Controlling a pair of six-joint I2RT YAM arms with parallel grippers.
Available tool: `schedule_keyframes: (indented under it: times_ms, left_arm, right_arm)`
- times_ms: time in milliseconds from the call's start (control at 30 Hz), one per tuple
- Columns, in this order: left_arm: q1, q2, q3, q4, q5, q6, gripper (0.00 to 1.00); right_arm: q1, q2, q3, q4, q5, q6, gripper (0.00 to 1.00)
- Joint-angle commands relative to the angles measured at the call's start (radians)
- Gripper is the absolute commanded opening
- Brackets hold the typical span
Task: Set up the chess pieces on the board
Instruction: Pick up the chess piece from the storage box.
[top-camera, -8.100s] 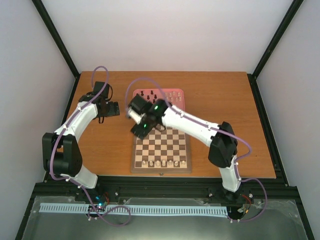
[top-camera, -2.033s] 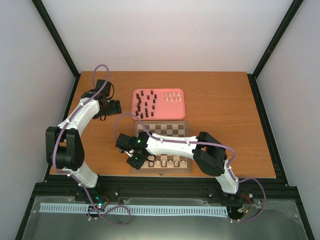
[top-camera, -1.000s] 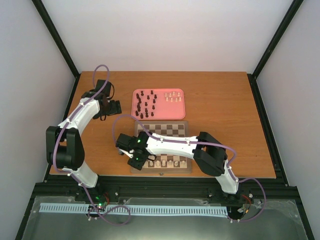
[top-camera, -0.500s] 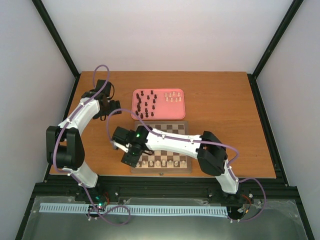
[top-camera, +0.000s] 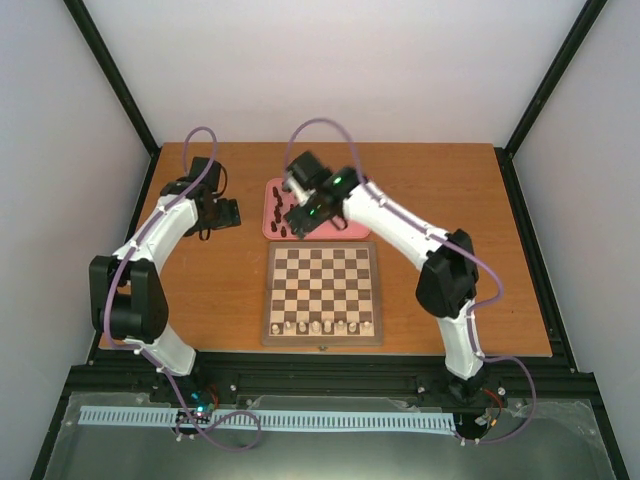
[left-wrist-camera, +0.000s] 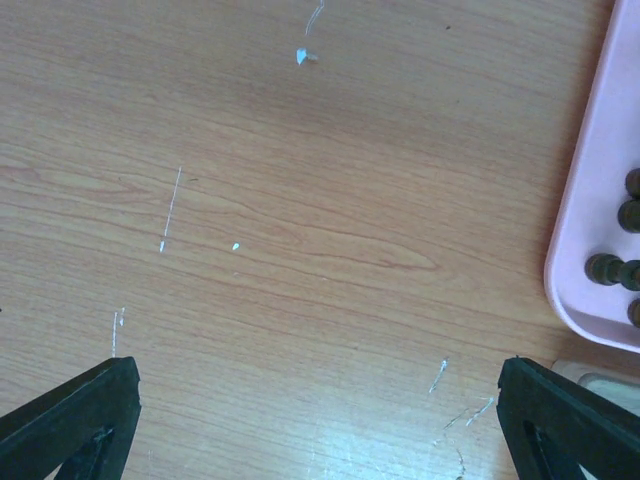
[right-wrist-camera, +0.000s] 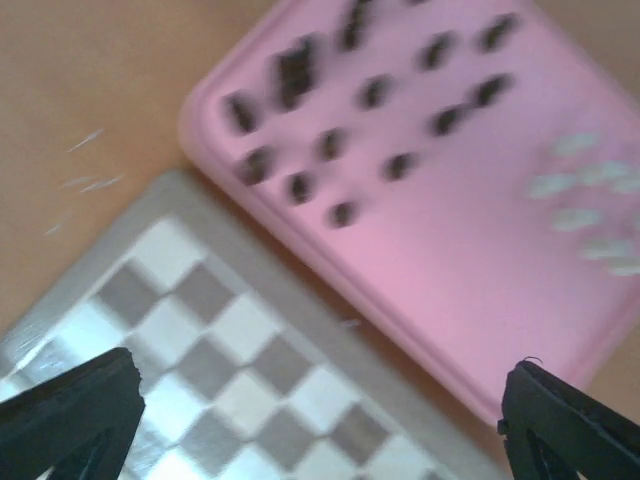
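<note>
A row of small cream-white chess pieces (top-camera: 328, 326) stands along the near edge of the square wooden board (top-camera: 322, 275) with its dark and cream checks, on the side farthest from the right tool (right-wrist-camera: 320, 372). The dark brown chess pieces (right-wrist-camera: 330, 145) stand scattered in the pink rounded rectangular tray (right-wrist-camera: 470, 290), ahead of that tool's fingers in its wrist view. A few more cream-white figures cluster toward the tray's right end. That view is blurred, so I cannot tell one figure from another.

The tray lies just beyond the board's far edge, close beside it. The right tool hangs above where the two meet, its black fingers (right-wrist-camera: 70, 415) spread wide with nothing between them.

Off to its left, the left tool (left-wrist-camera: 318, 378) hovers over the brown wooden surface (left-wrist-camera: 300, 200), its jaws also splayed apart and empty. The tray's left rim, with a few dark pieces inside it, shows to that tool's right. Board and tray both rest on this surface.
</note>
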Motion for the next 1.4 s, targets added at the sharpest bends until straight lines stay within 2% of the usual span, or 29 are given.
schedule_keyframes:
  times_ms: [0, 67, 167, 233, 333, 733, 967, 1367]
  left_arm:
    - [-0.003, -0.030, 0.050, -0.020, -0.002, -0.006, 1.00]
    - [-0.003, -0.033, 0.048, -0.020, 0.001, -0.008, 1.00]
    - [-0.003, -0.032, 0.042, -0.016, 0.009, -0.011, 1.00]
    - [-0.003, -0.024, 0.040, -0.018, 0.017, -0.013, 1.00]
    - [-0.003, -0.011, 0.031, -0.018, 0.026, -0.013, 1.00]
    - [-0.003, 0.027, 0.002, 0.002, 0.026, -0.016, 1.00]
    - [-0.003, 0.046, 0.012, 0.002, 0.028, -0.016, 1.00]
    - [-0.003, 0.080, 0.032, 0.002, 0.028, -0.010, 1.00]
  right_arm:
    - [-0.161, 0.035, 0.115, -0.032, 0.013, 0.057, 0.95]
    - [-0.209, 0.085, 0.169, -0.023, 0.047, 0.074, 0.86]
    - [-0.261, 0.162, 0.209, -0.011, 0.103, 0.097, 0.66]
    - [-0.296, 0.218, 0.256, 0.001, 0.112, 0.103, 0.59]
    - [-0.345, 0.278, 0.281, 0.019, 0.107, 0.113, 0.42]
    - [-0.410, 0.390, 0.323, 0.065, 0.097, 0.093, 0.40]
    - [-0.427, 0.438, 0.359, 0.059, 0.065, 0.099, 0.33]
    - [-0.448, 0.476, 0.392, 0.058, 0.061, 0.106, 0.29]
